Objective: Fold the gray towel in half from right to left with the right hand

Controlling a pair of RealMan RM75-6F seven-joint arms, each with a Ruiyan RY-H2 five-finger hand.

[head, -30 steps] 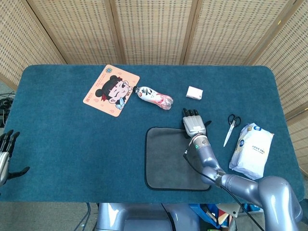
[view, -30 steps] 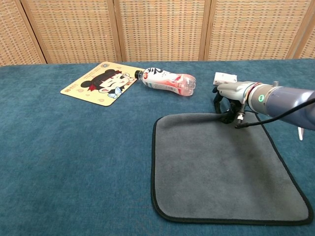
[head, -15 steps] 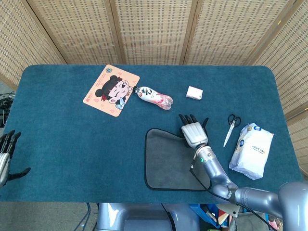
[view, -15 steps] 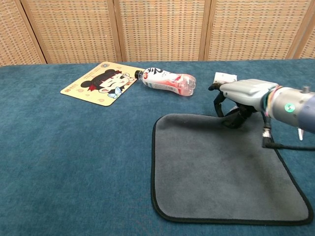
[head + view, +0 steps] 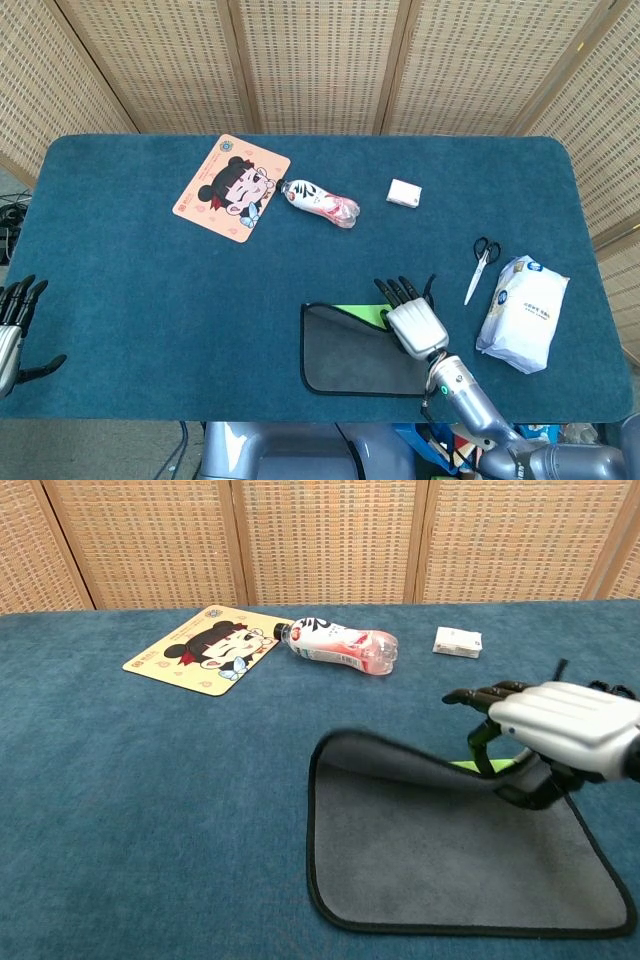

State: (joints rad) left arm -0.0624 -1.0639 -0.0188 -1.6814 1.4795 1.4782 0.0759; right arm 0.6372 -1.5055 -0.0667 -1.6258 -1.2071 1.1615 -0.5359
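Gray towel [image 5: 345, 350] lies at the lower centre of the frame on the table [image 5: 140, 290], and I have its far edge pinched in the right robot hand [image 5: 414, 322], raised so the green underside shows, I think to carry it over for the fold. My left robot hand [image 5: 12, 325] waits open at the lower left edge. Blue cloth covers the table; woven screens stand behind.

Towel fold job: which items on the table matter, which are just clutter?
In the job:
gray towel, far edge lifted, green underside showing
right hand, holding that lifted edge

Clutter:
cartoon mat
bottle
small white box
scissors
white packet
left hand, idle
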